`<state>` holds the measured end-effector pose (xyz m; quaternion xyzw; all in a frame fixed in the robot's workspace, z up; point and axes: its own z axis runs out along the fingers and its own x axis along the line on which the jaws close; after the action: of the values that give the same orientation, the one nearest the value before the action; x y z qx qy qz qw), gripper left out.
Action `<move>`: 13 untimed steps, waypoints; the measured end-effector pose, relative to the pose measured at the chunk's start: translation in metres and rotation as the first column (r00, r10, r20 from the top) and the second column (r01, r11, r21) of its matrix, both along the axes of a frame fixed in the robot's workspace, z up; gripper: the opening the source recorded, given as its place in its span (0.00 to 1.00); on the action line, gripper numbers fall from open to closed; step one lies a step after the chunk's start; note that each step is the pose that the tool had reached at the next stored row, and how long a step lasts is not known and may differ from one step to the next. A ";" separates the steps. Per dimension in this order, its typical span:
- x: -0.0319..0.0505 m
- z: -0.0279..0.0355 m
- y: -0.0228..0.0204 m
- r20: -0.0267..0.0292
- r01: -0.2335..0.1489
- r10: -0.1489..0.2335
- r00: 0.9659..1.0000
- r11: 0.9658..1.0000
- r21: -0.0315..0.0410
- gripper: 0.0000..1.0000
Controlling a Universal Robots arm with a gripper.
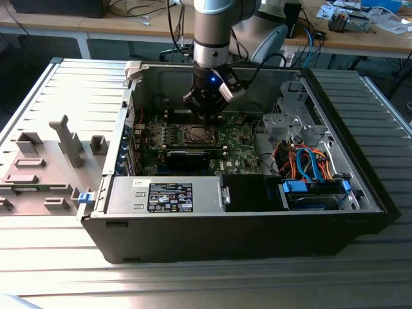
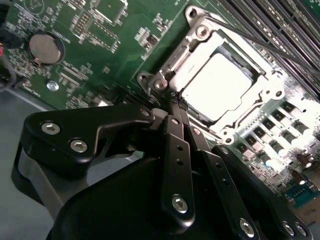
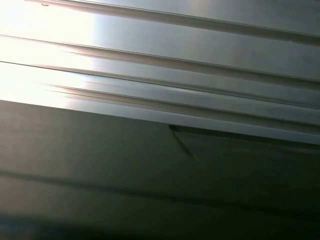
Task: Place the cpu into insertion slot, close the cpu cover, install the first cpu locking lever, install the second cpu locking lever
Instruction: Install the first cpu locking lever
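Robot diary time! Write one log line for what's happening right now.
gripper: shut, at socket edge | silver square cpu: seated in insertion slot | silver metal frame cpu cover: down around chip | green circuit board: inside open case

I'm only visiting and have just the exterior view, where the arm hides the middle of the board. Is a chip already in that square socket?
Observer: Yes. In the second wrist view the cpu lies flat in the insertion slot, silver face up.
Operator: Is the metal frame over it?
Observer: The cpu cover lies down around the chip's edges, and the face shows through its cut-out.
Operator: And the claw?
Observer: The gripper has its fingertips together beside the socket's near corner. I cannot tell whether it touches anything.
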<state>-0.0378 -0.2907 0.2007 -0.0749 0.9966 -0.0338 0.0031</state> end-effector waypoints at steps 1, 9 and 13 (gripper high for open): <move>0.0015 -0.0004 0.0000 -0.001 0.000 0.000 1.000 1.000 0.000 0.11; 0.0037 0.0045 0.0025 0.001 -0.001 0.001 1.000 1.000 0.002 0.11; 0.0034 0.0167 0.0030 0.000 0.000 0.000 1.000 1.000 0.001 0.11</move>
<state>-0.0343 -0.2877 0.2174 -0.0751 0.9966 -0.0332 0.0034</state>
